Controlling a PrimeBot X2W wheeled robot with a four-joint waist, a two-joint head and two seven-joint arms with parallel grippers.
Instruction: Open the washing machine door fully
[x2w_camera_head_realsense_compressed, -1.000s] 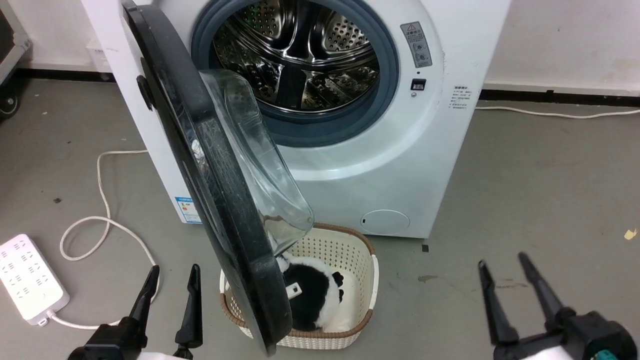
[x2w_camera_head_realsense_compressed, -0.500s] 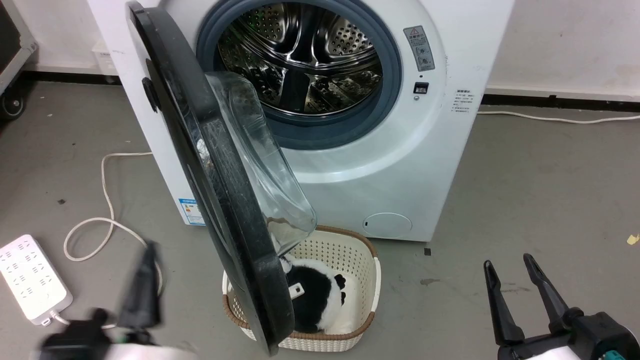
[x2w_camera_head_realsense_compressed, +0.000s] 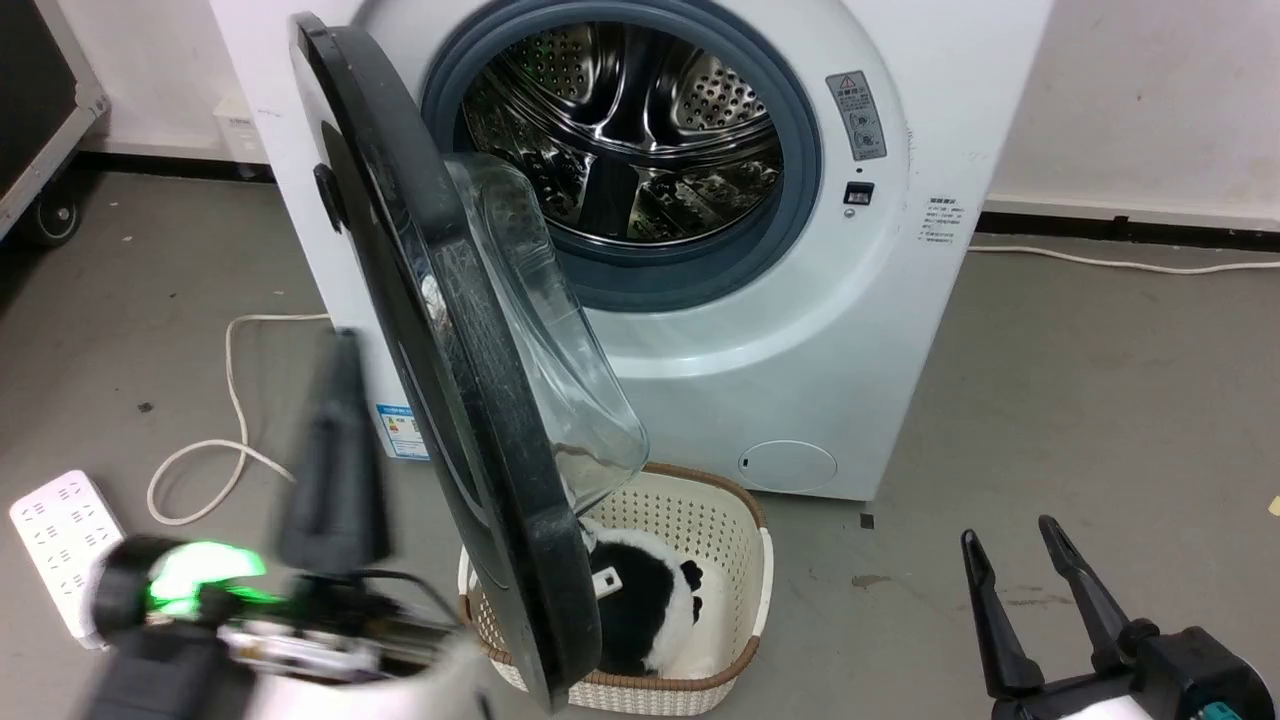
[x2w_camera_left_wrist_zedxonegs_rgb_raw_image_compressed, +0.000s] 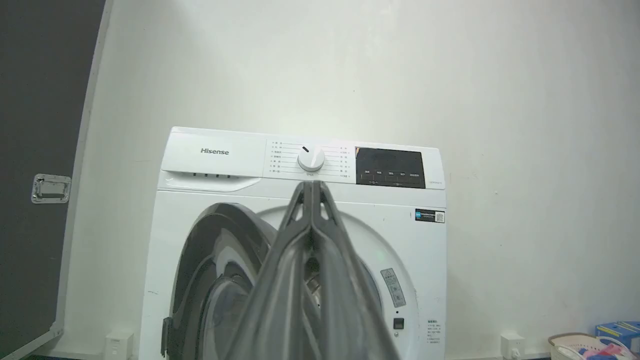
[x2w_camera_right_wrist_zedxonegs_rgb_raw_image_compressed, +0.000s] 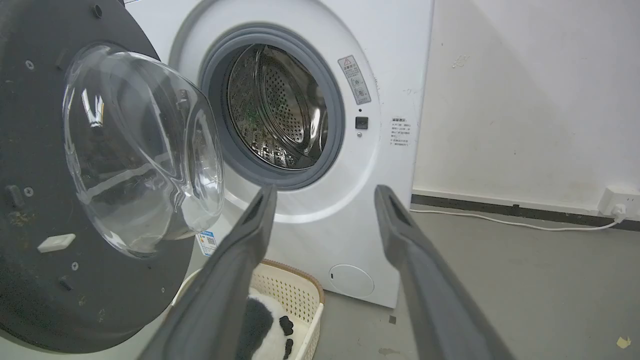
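Left gripper (x2w_camera_head_realsense_compressed: 338, 380), blurred, has its fingers pressed together (the left wrist view shows the tips meeting) and stands raised on the door's outer side, near the rim with a small gap between. Right gripper (x2w_camera_head_realsense_compressed: 1008, 535) sits well off to the right over bare floor, fingers spread, nothing between them. Door (x2w_camera_head_realsense_compressed: 495, 470) stands swung out roughly square to the machine (x2w_camera_head_realsense_compressed: 800, 330), hinged on its left, edge-on to the head camera; its lower rim hangs over a basket (x2w_camera_head_realsense_compressed: 765, 560) holding a panda toy (x2w_camera_head_realsense_compressed: 640, 600). It is glossy black, with a clear glass bowl (x2w_camera_head_realsense_compressed: 540, 340) bulging towards the drum (x2w_camera_head_realsense_compressed: 640, 130) — open room lies to its left, crossed by a cable (x2w_camera_head_realsense_compressed: 235, 400) and a power strip (x2w_camera_head_realsense_compressed: 60, 540).
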